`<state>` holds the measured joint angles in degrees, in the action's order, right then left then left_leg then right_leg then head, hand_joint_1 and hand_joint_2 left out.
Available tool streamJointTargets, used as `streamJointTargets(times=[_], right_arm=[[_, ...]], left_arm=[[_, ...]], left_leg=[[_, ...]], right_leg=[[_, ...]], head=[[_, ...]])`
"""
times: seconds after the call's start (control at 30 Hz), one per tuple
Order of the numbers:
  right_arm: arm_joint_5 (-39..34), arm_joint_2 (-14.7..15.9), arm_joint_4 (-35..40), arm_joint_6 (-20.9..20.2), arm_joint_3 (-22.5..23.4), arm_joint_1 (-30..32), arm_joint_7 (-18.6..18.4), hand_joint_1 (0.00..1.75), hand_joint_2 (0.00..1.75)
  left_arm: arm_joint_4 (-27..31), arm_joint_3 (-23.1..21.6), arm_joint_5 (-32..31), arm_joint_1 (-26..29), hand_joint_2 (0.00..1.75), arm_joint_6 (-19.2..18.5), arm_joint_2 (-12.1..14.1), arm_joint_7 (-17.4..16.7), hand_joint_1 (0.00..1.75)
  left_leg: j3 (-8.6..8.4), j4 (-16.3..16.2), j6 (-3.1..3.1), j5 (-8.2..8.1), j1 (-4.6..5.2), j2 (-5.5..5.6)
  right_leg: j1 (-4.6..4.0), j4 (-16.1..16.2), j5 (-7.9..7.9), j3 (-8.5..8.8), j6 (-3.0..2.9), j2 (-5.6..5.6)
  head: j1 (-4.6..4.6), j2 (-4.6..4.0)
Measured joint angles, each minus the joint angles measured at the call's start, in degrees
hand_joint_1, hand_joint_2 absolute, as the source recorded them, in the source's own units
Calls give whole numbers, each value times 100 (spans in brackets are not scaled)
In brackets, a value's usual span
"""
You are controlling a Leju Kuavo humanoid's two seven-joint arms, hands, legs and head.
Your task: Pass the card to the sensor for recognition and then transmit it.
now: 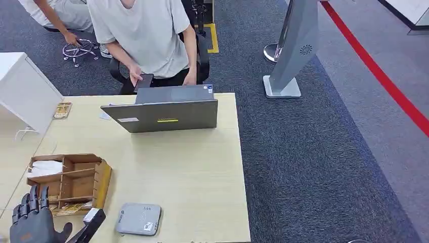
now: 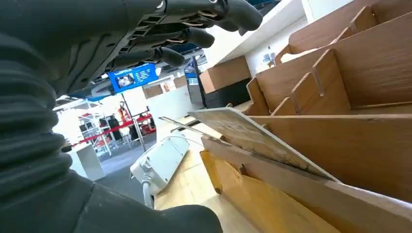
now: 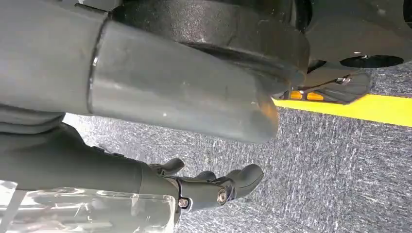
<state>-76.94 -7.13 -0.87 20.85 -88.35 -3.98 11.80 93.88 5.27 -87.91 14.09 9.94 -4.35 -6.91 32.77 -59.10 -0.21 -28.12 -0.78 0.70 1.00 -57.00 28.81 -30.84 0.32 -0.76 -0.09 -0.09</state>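
A worn yellowish card [image 1: 71, 207] lies in the nearest slot of a wooden organizer [image 1: 103, 182] at the table's front left. In the left wrist view the card [image 2: 252, 138] juts out tilted over the organizer's front wall [image 2: 340, 160]. My left hand [image 1: 33, 223] hovers just in front of the organizer, with its fingers [image 2: 194, 36] spread apart from the thumb [image 2: 160, 218] and nothing in it. A flat grey sensor [image 1: 138, 218] lies on the table to the right of that hand. My right hand [image 3: 214, 187] hangs over carpet, loosely curled and holding nothing.
A grey laptop [image 1: 164, 114] stands at the table's far side. Behind it sits a person holding a phone [image 1: 144, 81]. Another card [image 1: 62, 110] lies far left, beside a white cabinet [image 1: 25, 88]. A grey kiosk stand [image 1: 296, 50] rises from the carpet to the right.
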Motion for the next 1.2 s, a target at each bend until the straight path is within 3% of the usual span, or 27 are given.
streamJointTargets(times=[0.6,0.63,0.67,1.2], right_arm=[[101,0,0,-9,0,-1,22,0,0],[101,0,0,-9,0,-2,22,0,0],[101,0,0,-11,0,-2,22,0,0],[81,0,-2,-13,0,-1,26,0,0]], left_arm=[[-31,-323,0,-132,175,-87,144,-162,0],[-31,-365,0,-153,175,-94,153,-184,44],[-31,-422,0,-171,175,-103,157,-188,175],[-31,-525,0,-231,175,-208,109,216,175]], left_leg=[[0,0,0,0,0,0],[0,0,0,0,0,0],[0,0,0,0,0,0],[1,0,0,0,0,0]], right_leg=[[0,0,0,-1,0,0],[0,0,0,0,0,0],[0,0,0,0,0,0],[0,0,0,0,0,0]], head=[[0,0],[0,0],[2,0],[0,0]])
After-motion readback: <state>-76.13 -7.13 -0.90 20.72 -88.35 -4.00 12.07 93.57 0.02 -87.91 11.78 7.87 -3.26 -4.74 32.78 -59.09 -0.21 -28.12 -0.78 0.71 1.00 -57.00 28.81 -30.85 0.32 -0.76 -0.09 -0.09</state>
